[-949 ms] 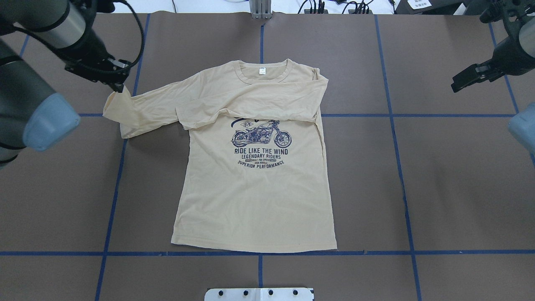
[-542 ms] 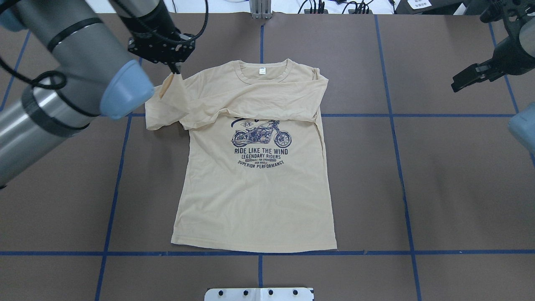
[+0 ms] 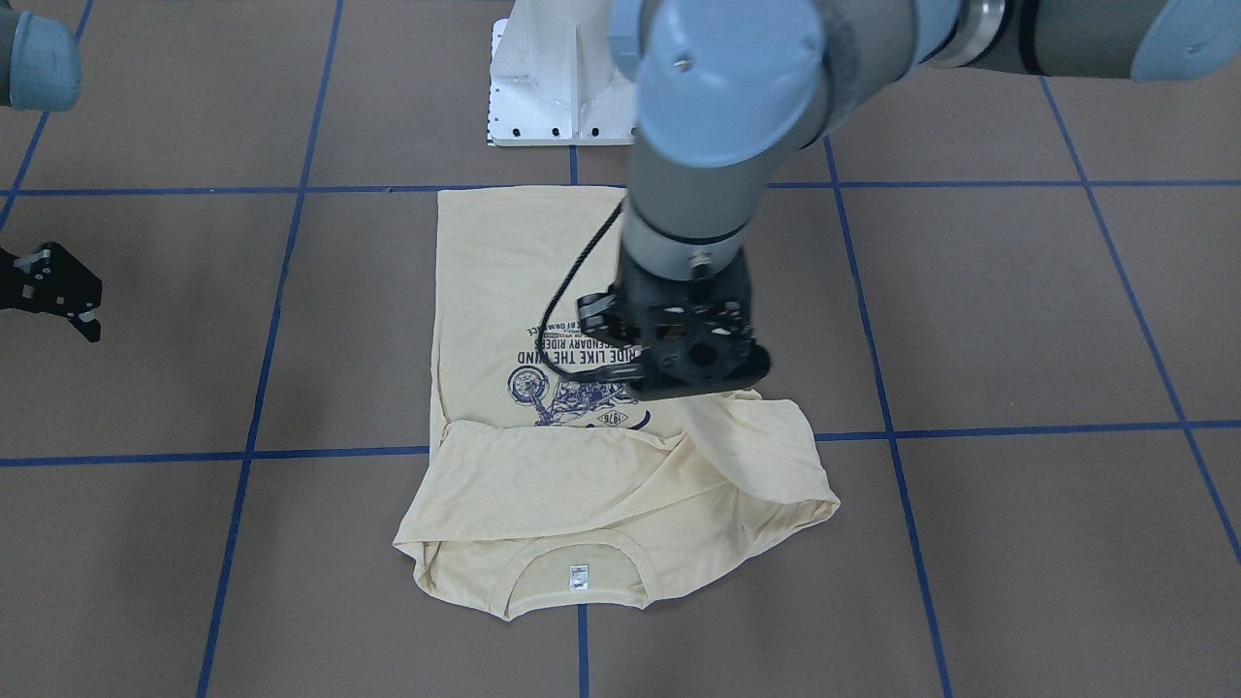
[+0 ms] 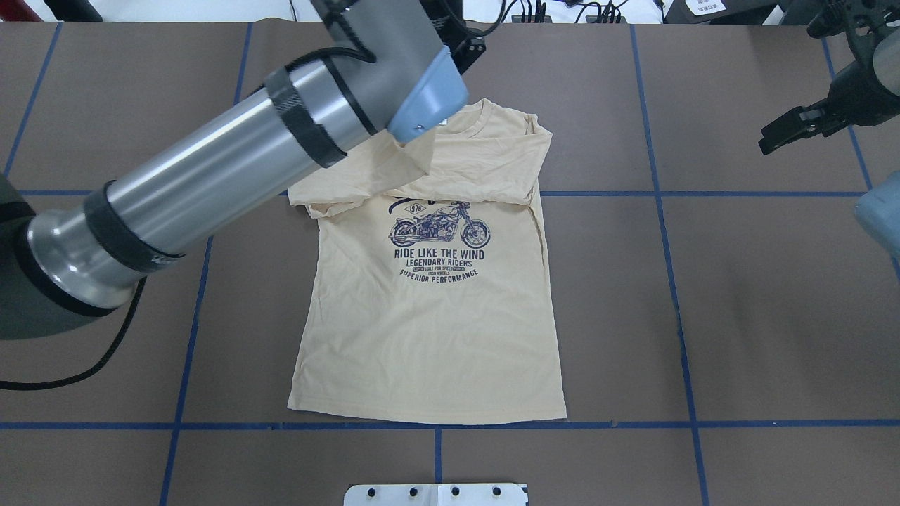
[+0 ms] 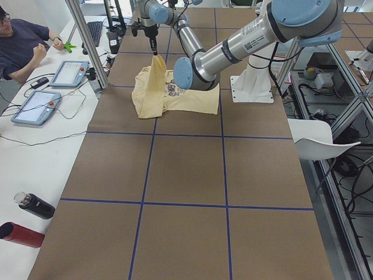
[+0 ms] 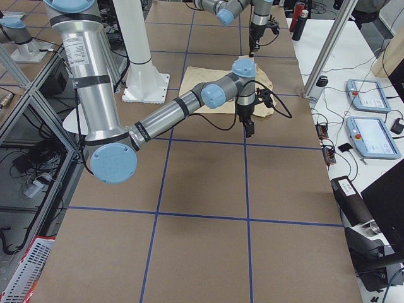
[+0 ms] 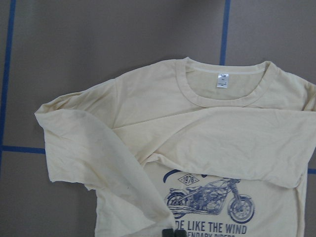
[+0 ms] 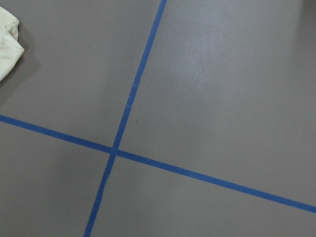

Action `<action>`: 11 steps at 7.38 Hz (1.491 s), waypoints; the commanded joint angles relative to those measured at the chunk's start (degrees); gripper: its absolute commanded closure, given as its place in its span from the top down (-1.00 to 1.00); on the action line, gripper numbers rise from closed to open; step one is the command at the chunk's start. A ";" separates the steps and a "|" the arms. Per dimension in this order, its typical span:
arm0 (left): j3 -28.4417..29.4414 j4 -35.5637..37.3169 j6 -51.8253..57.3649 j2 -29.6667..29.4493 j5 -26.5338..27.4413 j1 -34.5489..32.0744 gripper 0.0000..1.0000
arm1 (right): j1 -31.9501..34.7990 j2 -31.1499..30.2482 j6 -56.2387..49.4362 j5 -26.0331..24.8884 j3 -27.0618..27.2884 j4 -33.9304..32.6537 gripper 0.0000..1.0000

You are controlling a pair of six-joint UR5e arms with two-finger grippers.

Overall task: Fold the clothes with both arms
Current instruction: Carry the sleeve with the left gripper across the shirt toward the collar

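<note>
The cream-yellow long-sleeved T-shirt [image 4: 429,330] lies flat, print side up, collar at the far side. One sleeve is folded across its chest [image 4: 485,172]. My left gripper [image 3: 694,373] hangs over the upper chest, shut on the end of the other sleeve [image 3: 756,436] [image 5: 152,81], which is lifted and drapes down from it. In the left wrist view this sleeve [image 7: 118,187] runs down to the dark fingertips [image 7: 173,233]. The left arm [image 4: 232,169] hides the gripper from overhead. My right gripper [image 4: 773,140] hovers open and empty, far off the shirt.
The white pedestal base [image 4: 436,494] stands at the near edge. Blue tape lines [image 4: 675,281] grid the brown table. A seated person [image 5: 23,41] and tablets [image 5: 70,73] are at a side table. Bottles [image 5: 29,219] stand at its end.
My left gripper has carried the sleeve end to the right, from beside the shirt's left shoulder to over the chest. The sleeve now doubles over the shirt. The right arm has not moved.
</note>
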 commanded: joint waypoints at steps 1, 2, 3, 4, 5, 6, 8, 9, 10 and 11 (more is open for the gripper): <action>10.47 -12.00 -10.74 -3.04 3.63 6.06 -1.00 | 0.02 0.03 0.00 0.00 0.00 0.00 1.00; 14.23 -18.04 -16.52 -4.18 3.75 7.65 -1.00 | 0.02 -0.06 0.17 0.00 0.17 0.00 1.00; 20.19 -23.84 -21.36 -6.36 5.05 8.71 -1.00 | -0.06 0.03 1.05 0.09 0.35 0.09 1.00; 22.08 -26.34 -23.67 -6.56 8.02 9.85 -1.00 | -0.06 0.03 1.14 0.09 0.35 0.09 1.00; 22.79 -27.67 -24.57 -6.56 8.92 9.86 0.04 | -0.06 0.12 1.14 0.09 0.44 0.09 1.00; 22.71 -28.38 -24.14 -6.56 8.93 9.86 0.99 | -0.06 0.12 1.14 0.09 0.35 0.09 1.00; 20.88 -30.41 -21.09 -6.21 8.67 9.86 1.00 | -0.15 0.12 1.14 0.09 0.26 0.09 1.00; 15.03 -28.75 -15.75 -3.34 8.32 9.60 1.00 | -0.24 0.55 2.19 0.00 0.26 0.09 1.00; 5.06 -25.52 -12.39 3.13 6.23 9.60 1.00 | -1.63 2.39 8.03 0.00 0.44 0.35 1.00; -6.09 -20.87 -8.18 9.89 6.12 9.51 1.00 | -4.08 3.27 13.48 -0.26 1.40 0.53 1.00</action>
